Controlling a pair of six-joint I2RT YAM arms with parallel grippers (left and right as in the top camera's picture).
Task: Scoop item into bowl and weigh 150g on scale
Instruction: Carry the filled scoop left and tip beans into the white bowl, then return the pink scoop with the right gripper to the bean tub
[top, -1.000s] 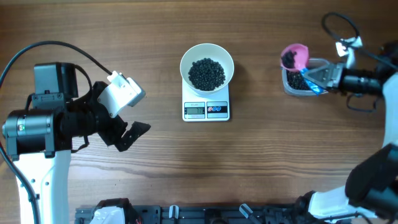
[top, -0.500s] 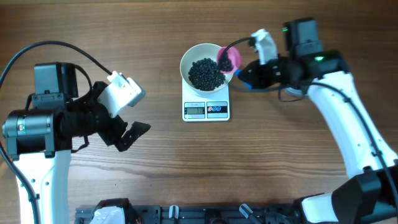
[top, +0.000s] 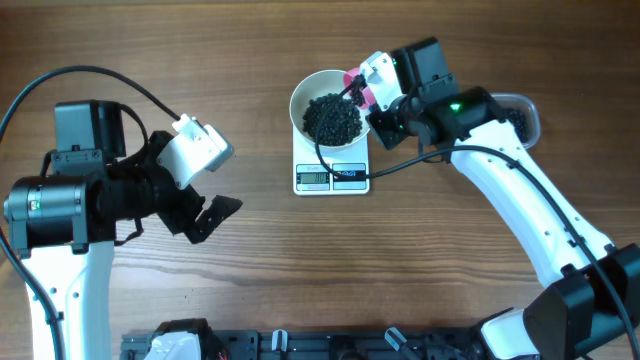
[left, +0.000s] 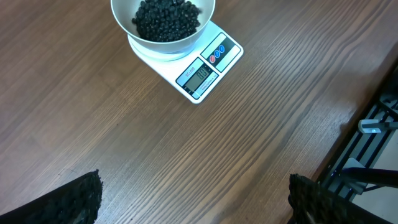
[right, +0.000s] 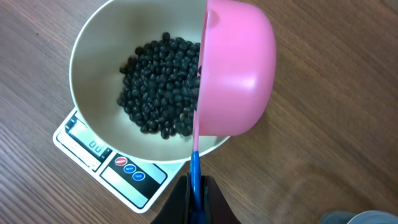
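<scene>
White bowl (right: 99, 59) holding a heap of black bead-like grains (right: 158, 93), seated on a white kitchen scale (right: 115, 180) whose grey display (right: 93, 146) and three round buttons (right: 134, 172) protrude at the bowl's 7 o'clock. A pink scoop (right: 239, 68), tipped on its side with its mouth toward the grains, overlaps the bowl's rim at 3 o'clock. Its thin blue handle (right: 195, 165) runs toward 6 o'clock, pinched in the closed right hand (right: 194, 190). Wood-grain surface (right: 323, 155) beneath.

Left arm folded at far left, left hand (top: 205, 215) fingers spread wide, empty. Right arm reaches in from the right edge, forearm diagonal, wrist rolled, right hand (right: 196, 200) clamped tight on scoop (right: 236, 74) handle.
</scene>
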